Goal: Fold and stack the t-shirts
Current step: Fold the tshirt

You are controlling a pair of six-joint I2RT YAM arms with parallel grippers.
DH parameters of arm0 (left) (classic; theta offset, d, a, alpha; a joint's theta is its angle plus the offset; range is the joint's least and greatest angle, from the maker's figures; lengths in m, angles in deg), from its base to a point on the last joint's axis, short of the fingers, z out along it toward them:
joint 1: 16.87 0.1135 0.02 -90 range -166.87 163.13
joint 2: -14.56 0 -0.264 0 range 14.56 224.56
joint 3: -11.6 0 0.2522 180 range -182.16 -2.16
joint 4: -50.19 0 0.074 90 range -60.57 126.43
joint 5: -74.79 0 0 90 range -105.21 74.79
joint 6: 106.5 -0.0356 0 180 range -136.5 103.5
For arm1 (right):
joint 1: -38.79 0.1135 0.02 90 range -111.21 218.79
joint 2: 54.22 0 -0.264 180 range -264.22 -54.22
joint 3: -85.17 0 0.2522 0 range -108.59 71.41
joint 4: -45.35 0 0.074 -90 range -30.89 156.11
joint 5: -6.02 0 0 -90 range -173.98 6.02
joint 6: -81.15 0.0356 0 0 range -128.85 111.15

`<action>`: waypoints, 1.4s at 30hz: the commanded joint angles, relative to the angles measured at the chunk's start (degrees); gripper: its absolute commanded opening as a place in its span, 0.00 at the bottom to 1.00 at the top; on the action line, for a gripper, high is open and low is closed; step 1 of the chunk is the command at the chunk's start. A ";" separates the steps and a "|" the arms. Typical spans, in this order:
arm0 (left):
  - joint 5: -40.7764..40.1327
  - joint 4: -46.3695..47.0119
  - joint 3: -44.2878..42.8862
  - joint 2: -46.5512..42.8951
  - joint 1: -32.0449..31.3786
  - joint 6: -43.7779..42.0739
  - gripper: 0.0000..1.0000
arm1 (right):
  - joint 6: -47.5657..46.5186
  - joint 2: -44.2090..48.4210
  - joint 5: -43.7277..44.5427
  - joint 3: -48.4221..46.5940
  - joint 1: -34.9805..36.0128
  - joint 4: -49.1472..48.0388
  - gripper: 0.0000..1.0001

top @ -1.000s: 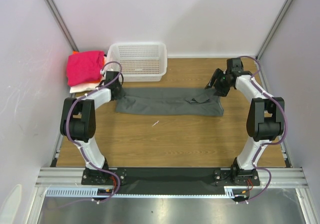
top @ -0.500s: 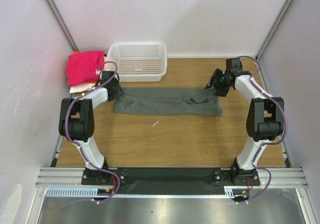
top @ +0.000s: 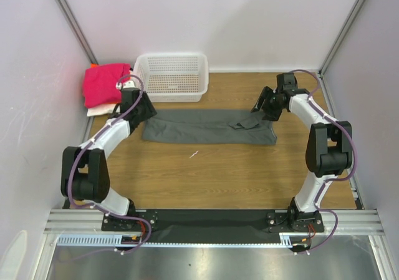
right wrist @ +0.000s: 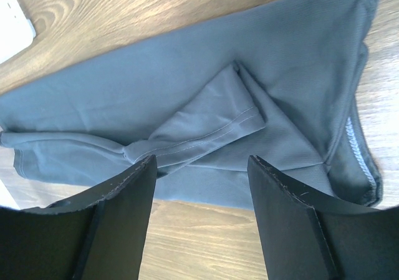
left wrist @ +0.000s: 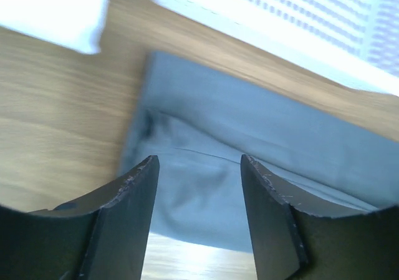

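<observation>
One dark grey t-shirt (top: 209, 126) lies as a long strip on the far half of the table (top: 218, 174), long axis left to right. Note the white mesh basket (top: 171, 77) just behind its left end and the magenta-pink t-shirt (top: 105, 83) at far left. Your left gripper (top: 143, 111) and right gripper (top: 262, 105) hover over its ends, fingers apart, empty.

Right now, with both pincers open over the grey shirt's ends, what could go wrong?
1. A sleeve lies twisted on the dark grey t-shirt near the right pincer; the next fold may trap it as a lump.
2. The shirt's left end looks rumpled below the left pincer, so edges may not line up.
3. That pincer is close to the white mesh basket and could catch it.
</observation>
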 commanded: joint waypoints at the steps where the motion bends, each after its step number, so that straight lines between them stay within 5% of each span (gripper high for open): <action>1: 6.36 5.55 3.37 0.18 -1.56 3.00 0.62 | -0.64 1.37 -0.39 -0.37 0.79 -0.37 0.66; 9: 10.87 17.68 8.38 5.81 -0.33 10.92 0.65 | -0.99 2.07 -0.13 0.77 1.66 0.07 0.66; 24: 7.27 45.46 23.85 7.40 3.80 24.81 0.67 | -1.17 2.25 -0.04 0.95 2.98 0.59 0.66; 29: 5.16 38.53 19.46 10.04 3.80 28.75 0.67 | -1.96 1.02 -0.40 -1.41 4.21 2.08 0.66; 42: 4.54 38.18 20.43 11.79 4.07 33.69 0.68 | -5.81 2.07 -6.98 2.53 10.01 -5.72 0.66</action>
